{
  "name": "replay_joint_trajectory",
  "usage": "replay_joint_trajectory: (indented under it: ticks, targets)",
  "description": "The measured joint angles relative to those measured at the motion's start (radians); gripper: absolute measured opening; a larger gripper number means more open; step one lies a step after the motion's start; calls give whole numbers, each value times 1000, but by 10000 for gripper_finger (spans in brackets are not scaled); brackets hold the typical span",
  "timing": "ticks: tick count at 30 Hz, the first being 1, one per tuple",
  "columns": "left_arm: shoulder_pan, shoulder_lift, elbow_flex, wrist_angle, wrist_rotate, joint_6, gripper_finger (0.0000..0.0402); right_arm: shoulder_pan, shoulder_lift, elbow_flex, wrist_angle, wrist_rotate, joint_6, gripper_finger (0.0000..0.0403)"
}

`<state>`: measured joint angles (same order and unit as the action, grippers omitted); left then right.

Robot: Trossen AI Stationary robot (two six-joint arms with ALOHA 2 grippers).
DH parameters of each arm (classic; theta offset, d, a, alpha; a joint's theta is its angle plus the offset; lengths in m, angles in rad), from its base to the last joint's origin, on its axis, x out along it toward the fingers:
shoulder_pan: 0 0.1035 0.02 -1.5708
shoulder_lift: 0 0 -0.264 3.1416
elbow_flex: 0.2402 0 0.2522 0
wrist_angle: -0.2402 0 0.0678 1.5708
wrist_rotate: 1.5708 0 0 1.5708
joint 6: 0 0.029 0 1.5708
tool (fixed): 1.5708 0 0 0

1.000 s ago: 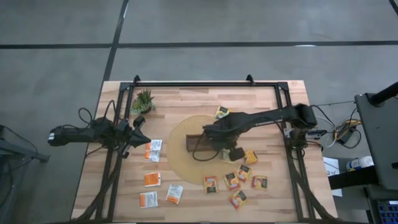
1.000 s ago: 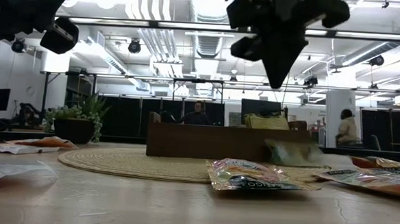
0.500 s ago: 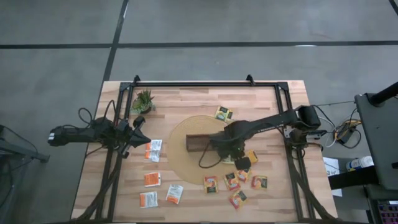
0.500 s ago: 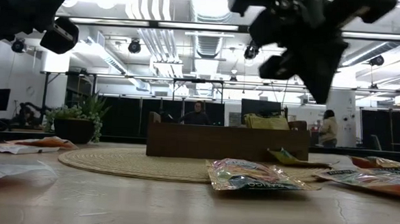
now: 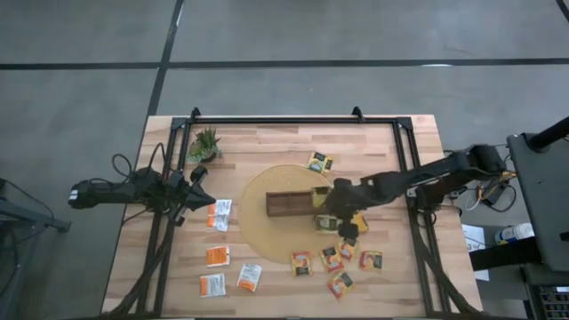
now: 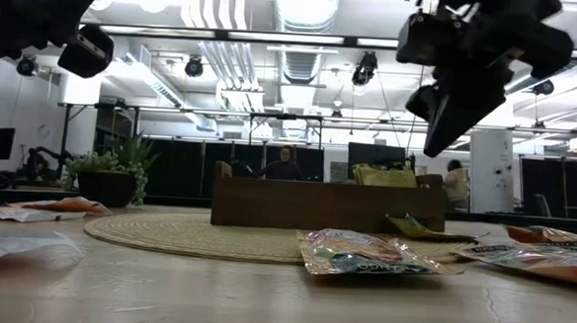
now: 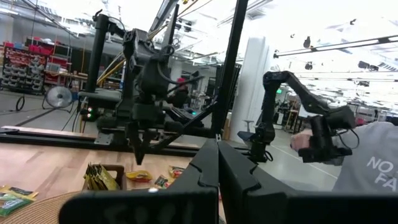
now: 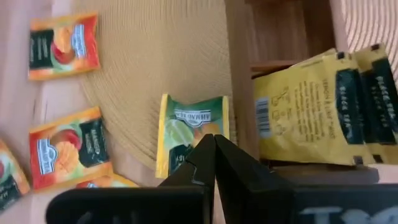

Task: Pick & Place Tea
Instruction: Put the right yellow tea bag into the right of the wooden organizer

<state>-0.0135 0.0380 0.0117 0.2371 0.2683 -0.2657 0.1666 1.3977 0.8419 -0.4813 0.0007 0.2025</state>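
A dark wooden tray point(image 5: 284, 204) lies on a round woven mat point(image 5: 258, 227). Yellow tea sachets point(image 8: 305, 112) stand in the tray's right end. A yellow-green sachet point(image 8: 186, 134) lies flat on the mat beside that end. My right gripper point(image 8: 213, 142) hangs shut above this sachet, clear of it, fingers slanting down point(image 6: 436, 149). Orange sachets point(image 5: 338, 258) lie near the table's front, white-and-orange ones point(image 5: 220, 215) at the left. My left gripper point(image 5: 204, 191) waits shut at the table's left side, above the surface.
A small green potted plant point(image 5: 205, 143) stands at the far left corner. Another yellow-green sachet point(image 5: 318, 161) lies beyond the mat. Black frame rails point(image 5: 293, 119) run along the table's far, left and right sides. A person shows in the room beyond the table.
My right gripper has swung from over the tray toward the table's right edge, sinking a little and rolling, and has stayed shut. The yellow-green sachet by the tray's right end has dropped flat onto the mat.
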Motion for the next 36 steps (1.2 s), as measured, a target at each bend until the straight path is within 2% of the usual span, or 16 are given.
replay_joint_trajectory:
  ticks: [5, 12, 16, 26, 31, 36]
  targets:
    - [0, 0, 0, 0, 0, 0, 0, 5, -79, -93, 71, -17, 31, 8]
    - [0, 0, 0, 0, 0, 0, 0, 13, -69, -109, 77, -76, 21, 22]
    - [0, 0, 0, 0, 0, 0, 0, 17, -17, -100, 74, -84, 7, 62]
    - [0, 0, 0, 0, 0, 0, 0, 20, 116, -72, 76, -91, -10, 192]
    - [0, 0, 0, 1, 0, 0, 0, 24, 176, -72, 76, -88, -24, 223]
    - [0, 0, 0, 1, 0, 0, 0, 26, 234, -65, 91, -64, -49, 229]
